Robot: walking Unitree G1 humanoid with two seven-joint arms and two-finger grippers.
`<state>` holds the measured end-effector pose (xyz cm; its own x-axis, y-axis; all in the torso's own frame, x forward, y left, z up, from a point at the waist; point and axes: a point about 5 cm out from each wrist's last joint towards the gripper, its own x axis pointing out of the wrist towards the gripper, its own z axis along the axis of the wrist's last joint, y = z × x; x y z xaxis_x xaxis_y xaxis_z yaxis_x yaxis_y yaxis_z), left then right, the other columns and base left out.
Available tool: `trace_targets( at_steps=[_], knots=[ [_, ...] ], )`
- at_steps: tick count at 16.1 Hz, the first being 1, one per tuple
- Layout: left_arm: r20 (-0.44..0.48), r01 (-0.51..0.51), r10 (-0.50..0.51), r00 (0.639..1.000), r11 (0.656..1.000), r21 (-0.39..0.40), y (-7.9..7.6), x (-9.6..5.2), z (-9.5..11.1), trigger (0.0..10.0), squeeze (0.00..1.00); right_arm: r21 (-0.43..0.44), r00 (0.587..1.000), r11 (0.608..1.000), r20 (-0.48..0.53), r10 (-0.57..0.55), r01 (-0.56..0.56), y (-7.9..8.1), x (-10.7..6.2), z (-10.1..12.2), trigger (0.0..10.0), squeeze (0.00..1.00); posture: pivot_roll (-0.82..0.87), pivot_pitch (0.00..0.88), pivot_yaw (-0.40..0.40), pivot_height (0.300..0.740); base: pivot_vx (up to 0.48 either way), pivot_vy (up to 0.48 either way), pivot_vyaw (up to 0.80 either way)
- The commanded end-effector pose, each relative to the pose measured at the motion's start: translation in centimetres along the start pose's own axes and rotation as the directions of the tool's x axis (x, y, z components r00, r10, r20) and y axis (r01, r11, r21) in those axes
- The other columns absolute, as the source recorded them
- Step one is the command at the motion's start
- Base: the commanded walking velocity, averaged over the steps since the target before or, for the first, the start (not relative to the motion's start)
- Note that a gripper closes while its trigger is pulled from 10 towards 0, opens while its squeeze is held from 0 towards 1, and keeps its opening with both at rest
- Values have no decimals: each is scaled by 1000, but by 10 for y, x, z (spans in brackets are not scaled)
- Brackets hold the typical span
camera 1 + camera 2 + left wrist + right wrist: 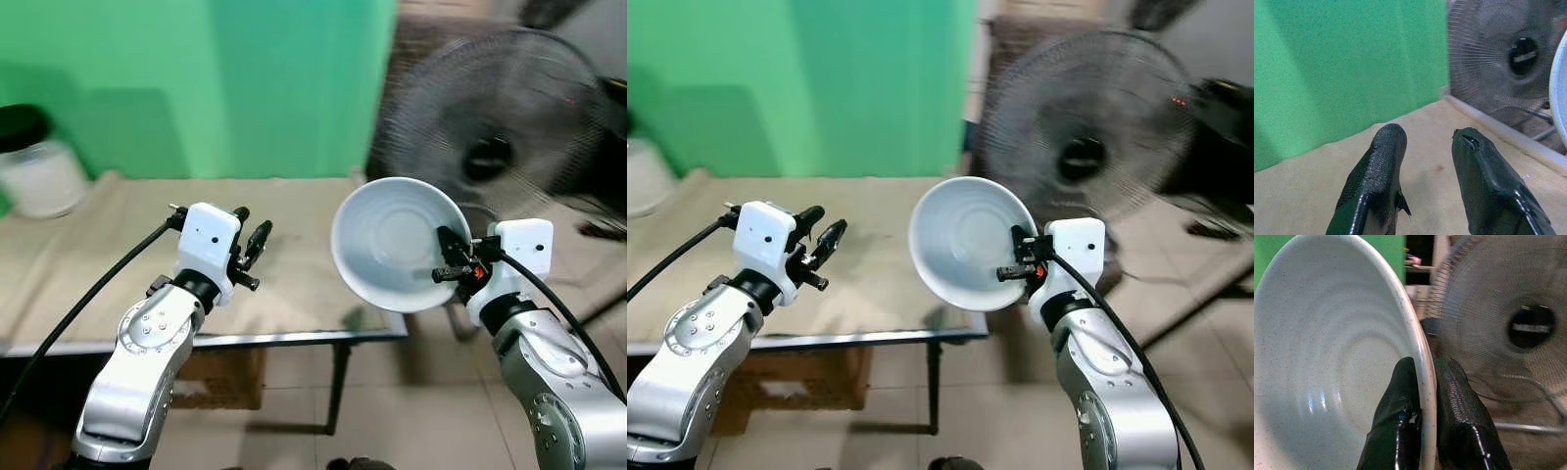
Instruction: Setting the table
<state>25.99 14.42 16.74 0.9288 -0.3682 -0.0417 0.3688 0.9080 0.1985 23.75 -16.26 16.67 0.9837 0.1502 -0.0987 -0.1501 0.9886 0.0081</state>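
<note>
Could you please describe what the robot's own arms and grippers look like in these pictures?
Both arms are silver metal with rounded joint housings and small bolts. Each wrist carries a white boxy camera block fed by a black cable. The left gripper and right gripper each have two long black textured fingers; red shows at the right one's base.

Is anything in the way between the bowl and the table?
Nothing visible is. The right gripper holds the white bowl by its rim, tipped on edge at the table's right end. The cloth nearby looks bare.
</note>
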Motion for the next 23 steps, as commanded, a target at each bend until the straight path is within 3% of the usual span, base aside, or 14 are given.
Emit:
trace_targets(
  at_steps=[1,5,11,13,15,18,21,23],
  knots=[
    [3,-3,3,1000,1000,-7,1,3,2,10000,0,-20,999,999,44,-26,27,-3,1,10,10000,0,73,0,-22,740,0,0,-800],
    [-2,-44,44,999,998,-34,4,7,2,10000,0,-7,999,999,15,-48,48,1,4,6,10000,0,71,0,-15,740,0,0,-800],
    [0,-73,73,997,997,-39,7,11,1,10000,0,-30,998,997,-17,-65,64,2,7,2,10000,0,58,0,-5,740,0,0,-267],
    [-14,-91,91,996,995,-46,9,12,-1,10000,0,-32,998,997,-19,-65,64,4,7,2,10000,0,51,0,3,740,0,480,0],
    [-14,-110,110,994,994,-19,10,14,0,10000,0,-33,997,997,-21,-69,68,4,6,2,10000,0,49,0,2,740,0,-360,0],
    [-42,-108,105,994,991,-79,11,14,-4,10000,0,-32,997,997,-29,-77,76,4,5,1,10000,0,48,0,9,740,0,0,-267],
    [-12,-92,91,996,996,-11,9,15,1,10000,0,-31,996,996,-36,-81,80,4,3,0,10000,0,48,0,8,740,0,41,0],
    [-16,-97,97,995,995,-33,10,15,0,10000,0,-31,996,996,-38,-83,82,4,4,-1,10000,0,43,0,14,740,0,-480,-400]
  ],
)
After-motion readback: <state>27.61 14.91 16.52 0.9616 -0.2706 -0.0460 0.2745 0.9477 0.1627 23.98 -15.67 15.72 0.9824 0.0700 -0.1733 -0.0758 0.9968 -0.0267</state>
